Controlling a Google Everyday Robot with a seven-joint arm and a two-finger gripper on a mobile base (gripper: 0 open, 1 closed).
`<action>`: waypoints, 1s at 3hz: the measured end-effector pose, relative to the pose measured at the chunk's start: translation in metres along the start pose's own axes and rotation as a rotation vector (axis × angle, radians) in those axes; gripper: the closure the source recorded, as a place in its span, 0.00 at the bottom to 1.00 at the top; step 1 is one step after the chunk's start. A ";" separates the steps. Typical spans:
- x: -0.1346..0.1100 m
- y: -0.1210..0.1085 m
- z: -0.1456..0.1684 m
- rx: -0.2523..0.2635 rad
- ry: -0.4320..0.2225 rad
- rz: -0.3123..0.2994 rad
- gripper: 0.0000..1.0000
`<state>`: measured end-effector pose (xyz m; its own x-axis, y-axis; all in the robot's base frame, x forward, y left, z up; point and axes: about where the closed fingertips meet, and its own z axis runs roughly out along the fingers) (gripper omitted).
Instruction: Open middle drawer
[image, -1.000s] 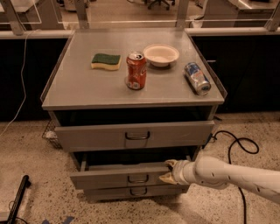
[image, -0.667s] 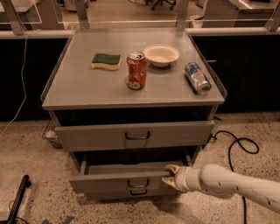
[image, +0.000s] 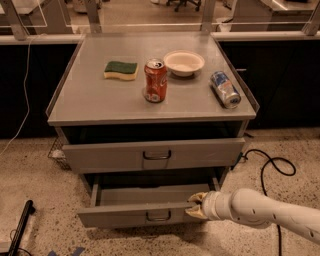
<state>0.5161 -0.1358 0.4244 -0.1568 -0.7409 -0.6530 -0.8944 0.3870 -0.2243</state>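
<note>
The middle drawer (image: 115, 214) is a low, wide grey front with a small dark loop handle (image: 158, 216). It stands pulled well out of the grey cabinet, and its grey inside shows. My gripper (image: 196, 206) comes in from the right on a white arm (image: 260, 210). It is at the right end of the drawer's front panel, with one cream finger (image: 198, 197) over the top edge and the other in front, closed on the panel. The taller top drawer (image: 200, 152) above is slightly out. The bottom drawer is hidden beneath the middle one.
On the cabinet top (image: 100, 100) are a green-yellow sponge (image: 120, 69), an upright red can (image: 155, 80), a white bowl (image: 184, 62) and a blue can lying down (image: 225, 89). A black cable (image: 272, 165) loops on the floor at the right. A dark bar (image: 20, 225) lies at the lower left.
The middle drawer has slid further out toward the camera with my gripper on its right end. The bottom drawer front, seen earlier, is now covered.
</note>
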 end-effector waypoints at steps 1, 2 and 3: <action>0.012 0.022 -0.018 0.011 -0.009 0.012 1.00; 0.010 0.024 -0.021 0.011 -0.009 0.012 0.82; 0.010 0.024 -0.021 0.011 -0.009 0.012 0.59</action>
<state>0.4841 -0.1457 0.4280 -0.1636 -0.7309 -0.6626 -0.8878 0.4020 -0.2242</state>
